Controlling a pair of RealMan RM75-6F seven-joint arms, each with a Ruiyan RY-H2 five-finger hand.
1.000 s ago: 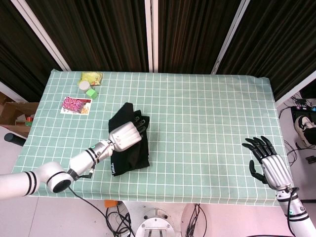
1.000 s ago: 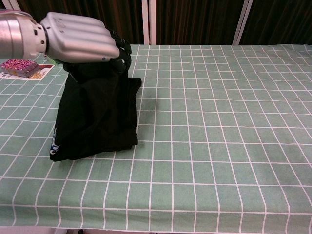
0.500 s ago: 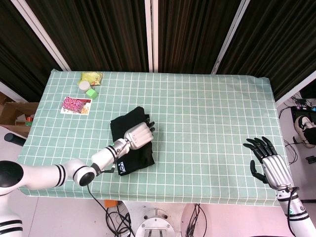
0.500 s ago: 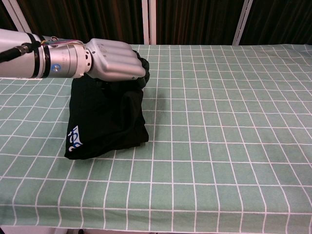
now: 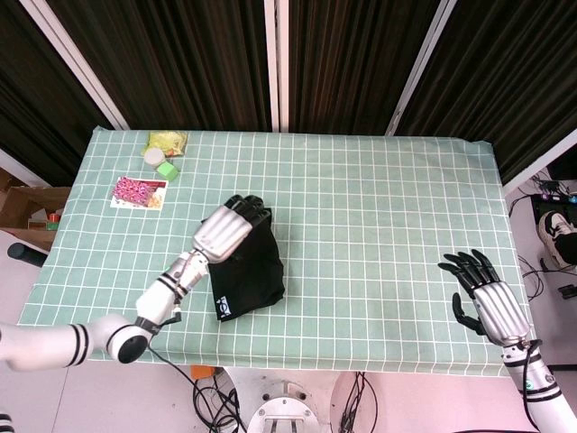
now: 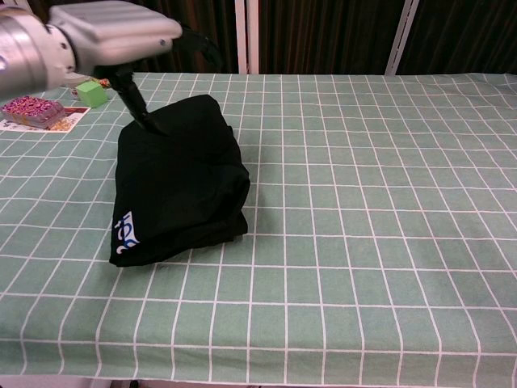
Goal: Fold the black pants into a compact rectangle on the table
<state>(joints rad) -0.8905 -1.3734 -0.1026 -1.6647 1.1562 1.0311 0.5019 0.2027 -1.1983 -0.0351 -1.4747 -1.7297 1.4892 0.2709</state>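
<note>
Matt cloth black pants (image 6: 179,186), checked cloth table (image 6: 388,210) — smooth

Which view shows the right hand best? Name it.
The head view: the right hand shows whole near the table's near right corner, fingers spread, holding nothing. The chest view does not show it at all.

Left hand (image 6: 113,31) lifted off black pants (image 6: 179,182), now toward upper left of frame; pants lie flatter.

The black pants (image 6: 179,186) bear an unreadable white-blue logo.
</note>
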